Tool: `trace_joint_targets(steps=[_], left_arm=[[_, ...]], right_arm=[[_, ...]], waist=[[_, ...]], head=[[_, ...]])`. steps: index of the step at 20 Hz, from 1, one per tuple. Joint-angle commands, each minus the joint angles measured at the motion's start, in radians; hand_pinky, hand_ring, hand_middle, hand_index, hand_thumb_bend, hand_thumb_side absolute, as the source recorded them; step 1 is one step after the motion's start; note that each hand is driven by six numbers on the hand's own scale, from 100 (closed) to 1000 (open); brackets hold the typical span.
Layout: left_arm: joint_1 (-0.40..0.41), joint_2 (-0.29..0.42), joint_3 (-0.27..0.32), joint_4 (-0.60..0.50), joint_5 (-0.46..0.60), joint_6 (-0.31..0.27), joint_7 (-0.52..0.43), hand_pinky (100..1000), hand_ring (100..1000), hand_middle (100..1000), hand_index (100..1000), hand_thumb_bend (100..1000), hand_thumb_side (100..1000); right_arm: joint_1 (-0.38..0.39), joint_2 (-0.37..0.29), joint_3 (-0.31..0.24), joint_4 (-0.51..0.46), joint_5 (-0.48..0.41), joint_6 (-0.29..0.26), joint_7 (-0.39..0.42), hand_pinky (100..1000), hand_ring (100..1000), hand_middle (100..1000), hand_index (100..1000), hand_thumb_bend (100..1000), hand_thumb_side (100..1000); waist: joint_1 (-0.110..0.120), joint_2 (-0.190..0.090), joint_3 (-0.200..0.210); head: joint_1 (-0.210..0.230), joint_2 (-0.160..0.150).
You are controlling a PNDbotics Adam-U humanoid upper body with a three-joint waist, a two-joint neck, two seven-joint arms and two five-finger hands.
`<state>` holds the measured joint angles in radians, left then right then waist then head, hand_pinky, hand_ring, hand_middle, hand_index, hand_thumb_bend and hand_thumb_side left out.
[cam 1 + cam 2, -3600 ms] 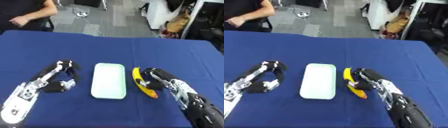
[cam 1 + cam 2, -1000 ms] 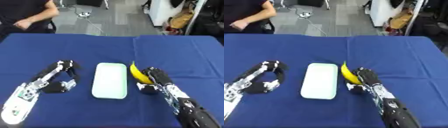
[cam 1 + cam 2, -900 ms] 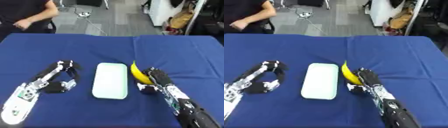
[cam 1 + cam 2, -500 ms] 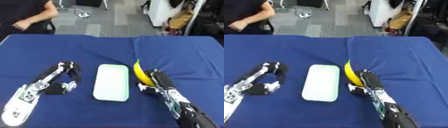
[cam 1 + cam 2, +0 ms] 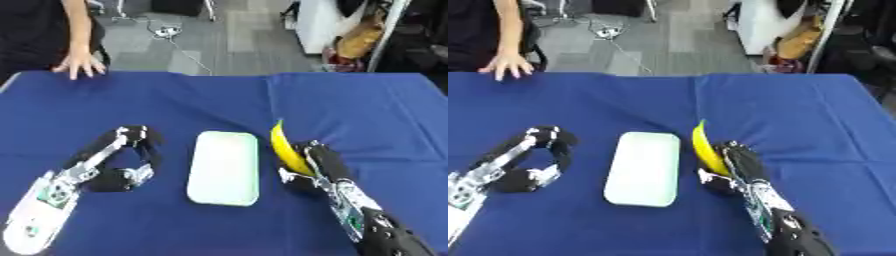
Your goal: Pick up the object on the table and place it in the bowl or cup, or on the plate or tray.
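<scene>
Beside tray (image 5: 224, 167), banana (image 5: 286, 152) gripped, right hand (image 5: 317, 166)

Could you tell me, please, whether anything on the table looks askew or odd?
Only slightly: the yellow banana stands tilted in the right robot hand, beside the pale green rectangular tray, not on it.

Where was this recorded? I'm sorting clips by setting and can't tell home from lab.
Likely a lab or office workroom, not a home: a table under a blue cloth, a grey floor with loose cables behind it, and a robot right hand holding a banana beside a pale tray.
</scene>
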<state>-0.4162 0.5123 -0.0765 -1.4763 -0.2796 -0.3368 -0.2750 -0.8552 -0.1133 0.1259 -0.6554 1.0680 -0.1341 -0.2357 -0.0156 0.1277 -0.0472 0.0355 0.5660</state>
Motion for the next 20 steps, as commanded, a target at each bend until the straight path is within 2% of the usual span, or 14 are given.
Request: trace_joint_targets(steps=[1,5,9,13,20], left_arm=[[-0.019,0.014,0.001,-0.015,0.005,-0.004,0.001,540,625,704,757,100,669],[-0.017,0.017,0.001,-0.014,0.005,-0.004,0.001,540,625,704,757,100,668],[-0.013,0.018,0.0,-0.01,0.005,-0.004,0.0,540,625,705,757,100,669],[-0.013,0.017,0.0,-0.009,0.005,-0.004,0.0,541,630,705,757,100,668],[-0.013,0.017,-0.001,-0.01,0.005,-0.005,-0.001,541,632,706,757,100,668]], right_arm=[[-0.01,-0.036,0.012,-0.025,-0.026,-0.017,0.023,100,167,291,471,100,525],[-0.062,-0.088,0.048,-0.176,-0.148,-0.049,0.094,100,159,290,471,100,523],[-0.095,-0.125,0.076,-0.328,-0.268,-0.016,0.158,100,157,288,468,100,525],[-0.087,-0.133,0.092,-0.363,-0.287,0.005,0.187,100,158,287,467,100,519],[-0.084,-0.126,0.098,-0.365,-0.278,0.004,0.192,100,158,286,465,100,517]], waist=[[0.005,-0.01,-0.003],[0.002,-0.018,-0.005],[0.0,-0.022,-0.006],[0.001,-0.022,-0.005],[0.003,-0.021,0.0]], head=[[-0.003,-0.014],[-0.003,-0.014],[-0.006,-0.016],[-0.008,-0.02],[-0.009,-0.019]])
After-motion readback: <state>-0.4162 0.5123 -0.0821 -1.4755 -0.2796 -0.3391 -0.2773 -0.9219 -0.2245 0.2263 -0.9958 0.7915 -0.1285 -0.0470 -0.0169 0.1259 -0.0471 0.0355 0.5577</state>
